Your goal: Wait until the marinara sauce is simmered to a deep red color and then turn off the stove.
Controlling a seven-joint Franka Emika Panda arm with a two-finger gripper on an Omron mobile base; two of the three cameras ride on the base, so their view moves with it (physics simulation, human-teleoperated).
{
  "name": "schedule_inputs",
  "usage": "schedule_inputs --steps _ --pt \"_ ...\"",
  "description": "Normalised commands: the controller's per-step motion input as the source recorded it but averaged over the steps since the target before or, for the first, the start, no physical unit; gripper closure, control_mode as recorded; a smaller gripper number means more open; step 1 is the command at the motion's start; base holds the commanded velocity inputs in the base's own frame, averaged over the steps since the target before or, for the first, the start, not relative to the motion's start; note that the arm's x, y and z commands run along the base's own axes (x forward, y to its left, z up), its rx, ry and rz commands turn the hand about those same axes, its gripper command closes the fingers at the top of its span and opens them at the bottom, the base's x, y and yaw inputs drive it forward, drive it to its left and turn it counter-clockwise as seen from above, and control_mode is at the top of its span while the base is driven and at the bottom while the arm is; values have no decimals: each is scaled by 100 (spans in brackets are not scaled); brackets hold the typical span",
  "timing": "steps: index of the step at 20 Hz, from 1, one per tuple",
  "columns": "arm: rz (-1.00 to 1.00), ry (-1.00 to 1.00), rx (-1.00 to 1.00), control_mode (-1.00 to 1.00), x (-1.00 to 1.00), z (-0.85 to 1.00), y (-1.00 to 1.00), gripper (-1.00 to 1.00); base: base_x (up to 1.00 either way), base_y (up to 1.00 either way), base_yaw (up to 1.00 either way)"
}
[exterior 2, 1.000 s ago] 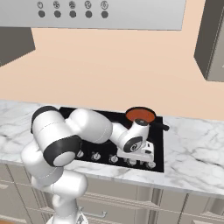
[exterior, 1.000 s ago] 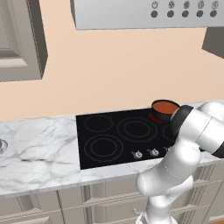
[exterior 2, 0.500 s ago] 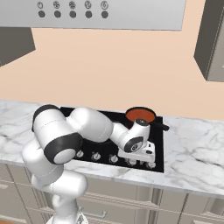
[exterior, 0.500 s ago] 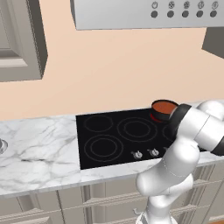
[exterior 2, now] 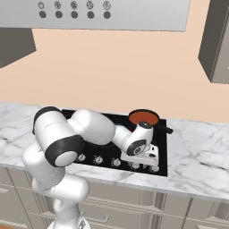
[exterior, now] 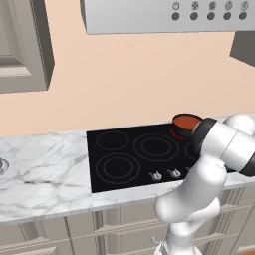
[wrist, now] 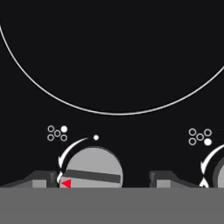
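The marinara sauce [exterior 2: 143, 117] is an orange-red patch in a small dark pot [exterior: 187, 122] on the back right burner of the black stove [exterior: 119, 149]. My gripper [exterior 2: 144, 155] hangs low over the front right of the stove [exterior 2: 162, 144], at its row of silver knobs. In the hand view the gripper [wrist: 103, 180] is open, and its fingertips [wrist: 43, 178] stand either side of one silver knob [wrist: 92, 168]. That knob lies close to the left fingertip, with a wide gap to the right one. A red pointer shows at the knob's left edge.
A second knob [wrist: 216, 171] sits at the right edge of the hand view. More knobs [exterior: 157, 176] line the stove's front. A grey hood [exterior 2: 89, 13] with dark buttons hangs above. Marble counter [exterior: 45, 169] flanks the stove, with cabinets below.
The arm's elbow has shifted slightly. The hand stays low at the knob row, and the pot has not moved.
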Motion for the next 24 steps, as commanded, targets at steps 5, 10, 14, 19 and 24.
schedule_inputs --steps 5,10,14,19,24 --pt "0 0 0 -100 0 0 0 100 0 0 0" --pt "0 0 0 -100 0 0 0 100 0 0 0" --pt "0 0 0 -100 0 0 0 100 0 0 0" --pt "0 0 0 -100 0 0 0 100 0 0 0" --pt "0 0 0 -100 0 0 0 100 0 0 0"
